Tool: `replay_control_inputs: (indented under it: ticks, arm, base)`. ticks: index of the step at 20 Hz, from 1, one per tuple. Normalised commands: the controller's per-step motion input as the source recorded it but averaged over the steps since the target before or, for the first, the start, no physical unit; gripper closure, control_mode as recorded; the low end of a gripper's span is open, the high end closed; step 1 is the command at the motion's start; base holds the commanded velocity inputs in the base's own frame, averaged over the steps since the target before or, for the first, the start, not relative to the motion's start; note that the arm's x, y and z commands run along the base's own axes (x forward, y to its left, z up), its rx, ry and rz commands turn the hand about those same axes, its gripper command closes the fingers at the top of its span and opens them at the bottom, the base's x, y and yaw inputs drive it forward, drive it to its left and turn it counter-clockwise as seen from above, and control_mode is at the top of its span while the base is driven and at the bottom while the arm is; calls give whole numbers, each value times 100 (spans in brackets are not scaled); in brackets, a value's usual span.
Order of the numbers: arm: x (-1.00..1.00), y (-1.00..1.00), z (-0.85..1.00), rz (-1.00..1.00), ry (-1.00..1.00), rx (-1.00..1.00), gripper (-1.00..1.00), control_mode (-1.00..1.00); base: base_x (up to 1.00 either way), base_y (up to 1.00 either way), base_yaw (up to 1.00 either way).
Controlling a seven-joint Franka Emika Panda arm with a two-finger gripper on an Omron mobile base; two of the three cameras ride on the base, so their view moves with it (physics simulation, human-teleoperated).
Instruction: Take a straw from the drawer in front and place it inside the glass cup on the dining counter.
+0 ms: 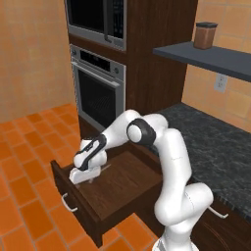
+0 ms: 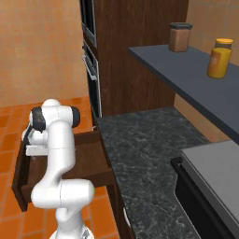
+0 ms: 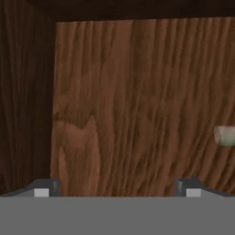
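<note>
The dark-brown drawer (image 1: 73,195) stands pulled out below the oven, also seen at the left of the right base view (image 2: 21,179). My gripper (image 1: 86,180) reaches down into it, close to the drawer's wooden floor (image 3: 137,92). In the hand view the gripper (image 3: 117,190) is open, its two tips wide apart with only bare wood between them. The pale end of the straw (image 3: 225,136) pokes in at the right edge of that view, off to the side of the fingers and apart from them. A faint thin line beside the hand is the straw (image 1: 105,168). The glass cup and dining counter are out of view.
A steel-fronted oven (image 1: 98,93) and a microwave (image 1: 95,19) rise behind the drawer. The dark speckled worktop (image 2: 149,154) runs to the right, under a grey shelf (image 2: 186,74) with a brown jar (image 2: 180,36) and a yellow jar (image 2: 219,58). Orange tiles (image 1: 29,162) cover the floor.
</note>
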Motion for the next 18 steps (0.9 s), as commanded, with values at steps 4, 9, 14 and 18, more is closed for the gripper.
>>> replay_control_inputs:
  ticks: [4,9,14,18]
  arm:
    - [25,-32,5,-37,0,-5,-100,-100]
    - [60,-30,0,-34,0,-4,-100,-100]
    - [45,-8,0,-28,0,-7,-100,-100]
    - [35,-23,0,-26,0,-9,-100,-100]
  base:
    - [0,0,0]
    - [0,0,0]
    - [0,0,0]
    - [0,0,0]
